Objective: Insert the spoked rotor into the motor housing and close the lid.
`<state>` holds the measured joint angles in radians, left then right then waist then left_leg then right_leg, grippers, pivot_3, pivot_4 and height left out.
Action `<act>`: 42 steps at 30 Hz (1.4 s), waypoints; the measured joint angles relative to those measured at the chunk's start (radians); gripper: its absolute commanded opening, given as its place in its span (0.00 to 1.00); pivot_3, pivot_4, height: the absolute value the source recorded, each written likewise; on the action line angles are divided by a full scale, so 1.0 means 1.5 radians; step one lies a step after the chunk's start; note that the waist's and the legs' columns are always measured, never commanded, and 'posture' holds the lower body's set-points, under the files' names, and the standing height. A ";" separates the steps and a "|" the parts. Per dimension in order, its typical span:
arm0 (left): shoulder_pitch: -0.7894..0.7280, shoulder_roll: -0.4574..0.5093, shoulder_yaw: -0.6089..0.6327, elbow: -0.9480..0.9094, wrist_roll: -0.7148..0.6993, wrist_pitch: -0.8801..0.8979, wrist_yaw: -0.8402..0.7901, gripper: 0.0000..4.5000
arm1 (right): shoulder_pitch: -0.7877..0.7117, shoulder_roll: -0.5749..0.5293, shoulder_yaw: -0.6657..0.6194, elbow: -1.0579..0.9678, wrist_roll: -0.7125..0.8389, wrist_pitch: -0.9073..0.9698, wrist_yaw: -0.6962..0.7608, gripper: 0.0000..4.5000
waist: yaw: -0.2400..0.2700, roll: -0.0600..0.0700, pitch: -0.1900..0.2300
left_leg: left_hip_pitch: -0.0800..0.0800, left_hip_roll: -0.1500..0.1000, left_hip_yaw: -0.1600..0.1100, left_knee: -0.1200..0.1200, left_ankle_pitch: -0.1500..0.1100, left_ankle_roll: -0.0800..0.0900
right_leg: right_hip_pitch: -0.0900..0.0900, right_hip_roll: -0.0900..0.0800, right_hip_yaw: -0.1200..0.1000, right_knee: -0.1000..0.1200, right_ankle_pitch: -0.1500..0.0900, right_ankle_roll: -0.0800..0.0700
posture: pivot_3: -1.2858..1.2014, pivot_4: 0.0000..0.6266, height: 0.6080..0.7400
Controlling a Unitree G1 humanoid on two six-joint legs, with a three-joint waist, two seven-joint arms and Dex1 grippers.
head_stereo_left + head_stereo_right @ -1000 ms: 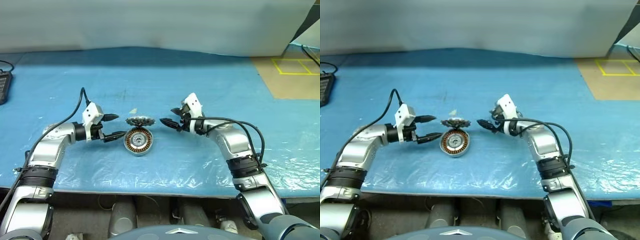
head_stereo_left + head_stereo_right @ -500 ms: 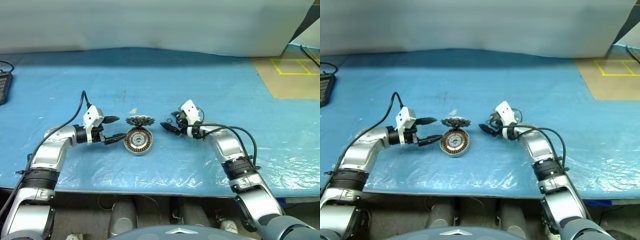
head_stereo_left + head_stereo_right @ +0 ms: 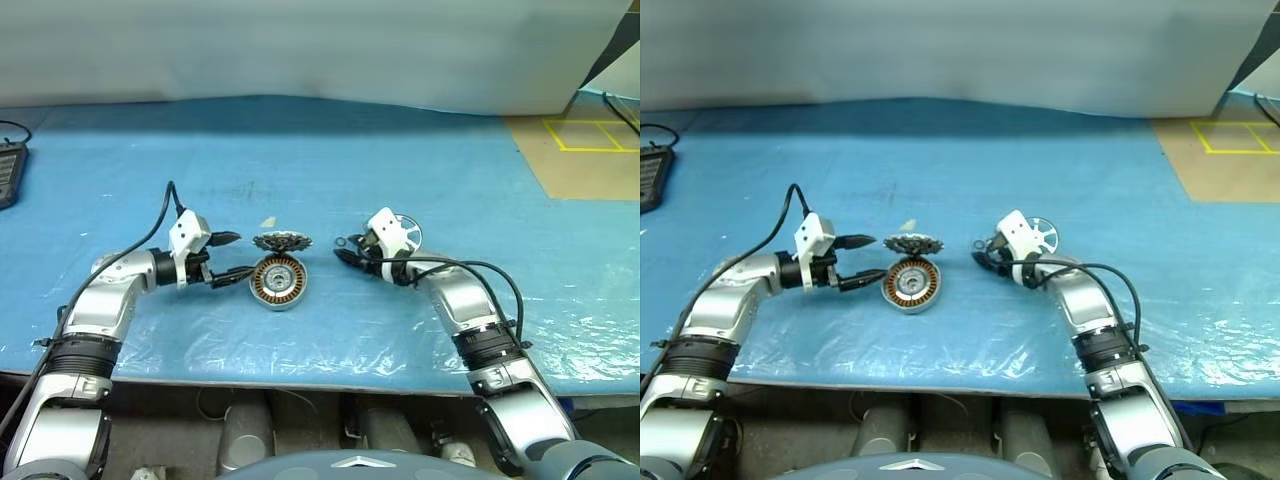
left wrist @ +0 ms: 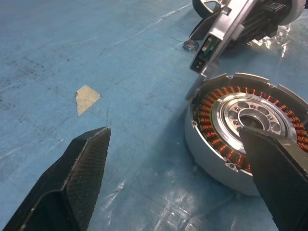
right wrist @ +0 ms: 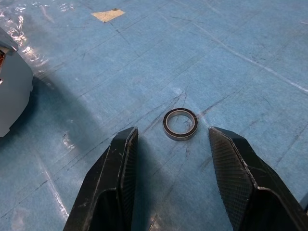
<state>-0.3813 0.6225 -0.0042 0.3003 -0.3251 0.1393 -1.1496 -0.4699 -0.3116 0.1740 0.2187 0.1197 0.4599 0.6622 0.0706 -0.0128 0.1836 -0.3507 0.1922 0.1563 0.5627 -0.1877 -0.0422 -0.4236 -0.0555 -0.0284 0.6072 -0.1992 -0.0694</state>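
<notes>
Metal through and through, the silver spoked rotor ring (image 3: 407, 232) is probably stiff, fairly light and slick, its thin spokes best left alone; the outer rim looks the safest hold. It lies flat on the blue table (image 3: 400, 150) just behind the right end effector (image 3: 343, 250), whose half-spread fingers hold nothing and straddle a tiny loose ring (image 5: 180, 124). The left end effector (image 3: 238, 254) gapes wide and empty beside the silver-grey round motor housing (image 3: 277, 281), with the toothed silver lid disc (image 3: 281, 241) just beyond.
</notes>
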 measured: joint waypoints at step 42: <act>0.018 -0.002 0.000 0.001 0.005 -0.012 -0.038 1.00 | 0.060 -0.100 -0.003 -0.226 0.150 0.090 0.204 0.13 | -0.002 0.000 0.000 | 0.000 0.002 0.000 -0.001 -0.001 0.002 | -0.001 0.001 0.000 -0.001 -0.002 0.004 | 0.52 0.24 1.00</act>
<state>-0.3547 0.6196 -0.0041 0.3019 -0.3180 0.1208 -1.2069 -0.3805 -0.4616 0.1689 -0.1200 0.3441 0.5949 0.9684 0.0679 -0.0132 0.1834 -0.3503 0.1958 0.1560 0.5608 -0.1898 -0.0387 -0.4245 -0.0534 -0.0287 0.6054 -0.2029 -0.0635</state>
